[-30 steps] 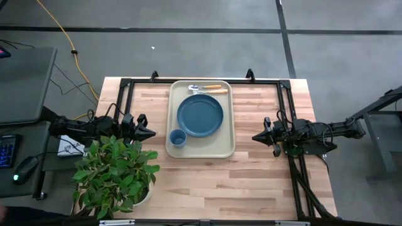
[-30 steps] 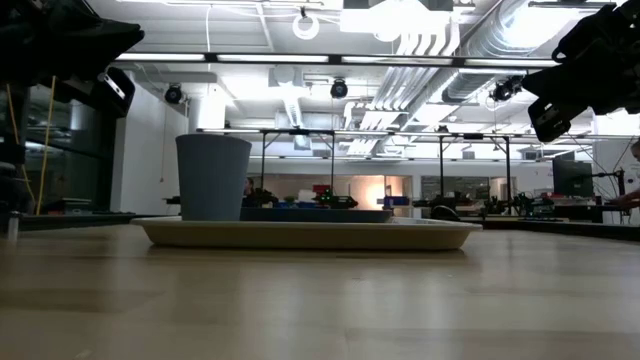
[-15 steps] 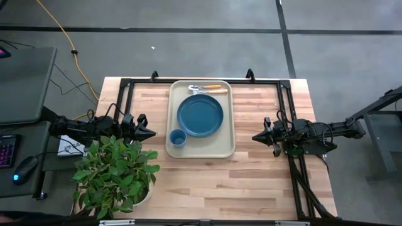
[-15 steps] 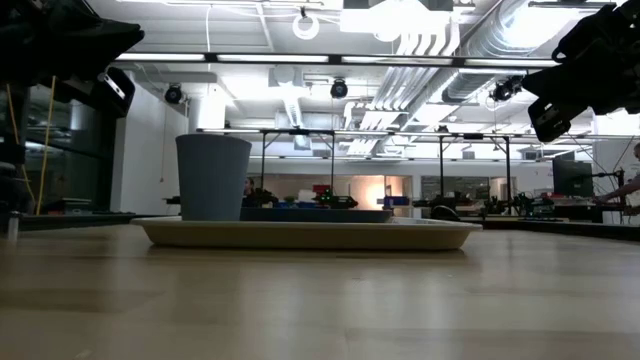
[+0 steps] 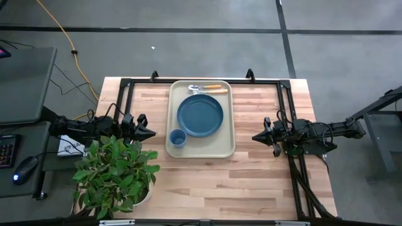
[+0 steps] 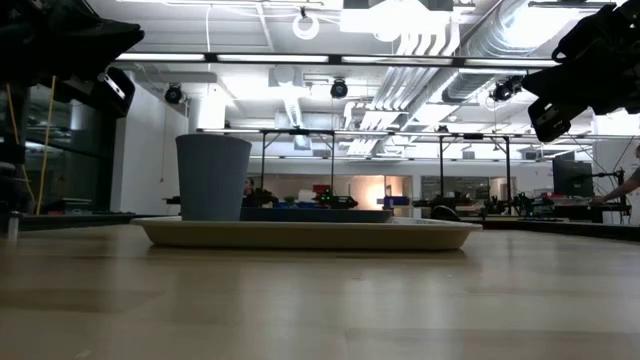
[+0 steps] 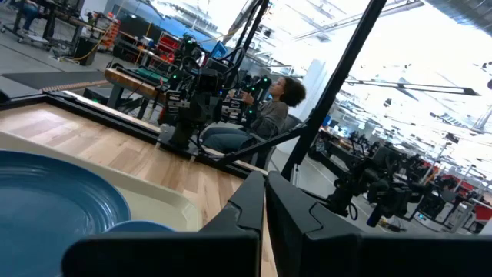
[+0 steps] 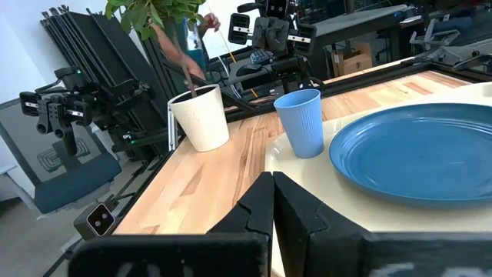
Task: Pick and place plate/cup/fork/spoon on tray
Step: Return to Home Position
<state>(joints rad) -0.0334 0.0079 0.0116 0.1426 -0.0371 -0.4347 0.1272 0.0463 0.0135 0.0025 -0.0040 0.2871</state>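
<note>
From above, tray (image 5: 224, 148) holding plate (image 5: 200, 115), cup (image 5: 177, 137), fork (image 5: 213, 91) and spoon (image 5: 202, 86); at tabletop level, cup upright on tray; at both wrists, left hand (image 7: 264, 201) and right hand (image 8: 272, 197) pressed closed, empty.

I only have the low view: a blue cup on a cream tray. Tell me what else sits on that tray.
Observer: A round dark-blue plate fills the middle of the beige rectangular plastic tray.
Operator: Report the cutlery.
Observer: The orange-handled silver spoon and fork lie side by side along the tray's far edge, beyond the plate.
Operator: Give me the arms.
Observer: The left end effector hovers left of the tray and the right end effector right of it, both shut and empty.
</note>
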